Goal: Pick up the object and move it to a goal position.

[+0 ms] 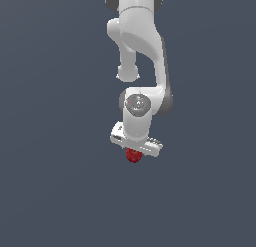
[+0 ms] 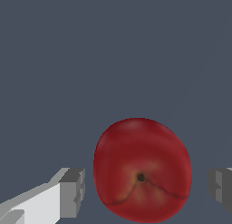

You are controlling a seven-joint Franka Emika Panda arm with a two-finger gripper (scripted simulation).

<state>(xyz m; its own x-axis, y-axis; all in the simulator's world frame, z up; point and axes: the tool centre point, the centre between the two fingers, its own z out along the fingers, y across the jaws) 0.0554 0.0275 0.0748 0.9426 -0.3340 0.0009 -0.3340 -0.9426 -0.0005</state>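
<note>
I see the Panda arm (image 1: 142,46) hanging down from the top of the exterior view, links folded, wrist (image 1: 137,105) pointing straight down. The white gripper (image 1: 134,152) sits a bit tilted, its end toward the exterior view's right lower. In the wrist view both grey finger pads (image 2: 72,192) stand apart with a small gap to what's between them; no contact on either side.

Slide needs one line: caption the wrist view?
Open gripper straddles a dark-red apple, a gap between the fruit and each finger.
</note>
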